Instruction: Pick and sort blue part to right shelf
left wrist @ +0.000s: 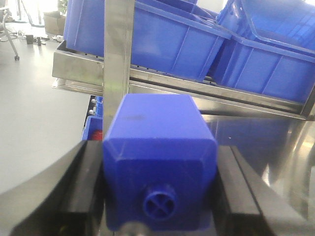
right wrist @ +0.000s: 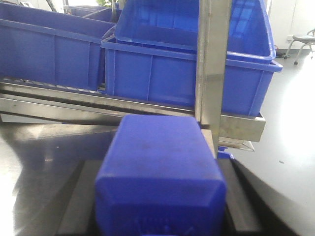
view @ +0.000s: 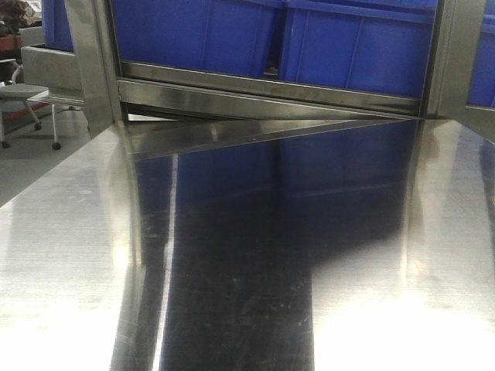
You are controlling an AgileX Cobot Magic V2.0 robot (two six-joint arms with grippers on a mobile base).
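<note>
A blue part (left wrist: pixel 160 162), a smooth moulded plastic block with bevelled edges and a round, cross-marked boss on its end, sits clamped between the left arm's black jaws, its lower edge just within view. The right arm's jaws likewise grip a second blue part (right wrist: pixel 160 172), which is blurred. Both face the steel-framed shelf (view: pixel 271 89) of deep blue bins (view: pixel 356 46), beyond the brushed-steel worktop (view: pixel 77 255).

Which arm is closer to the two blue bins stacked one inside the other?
The right. Its jaws hold a blue block directly facing the stacked bins. The left jaws hold a second block facing a single bin, the stacked bins off to its right.
</note>
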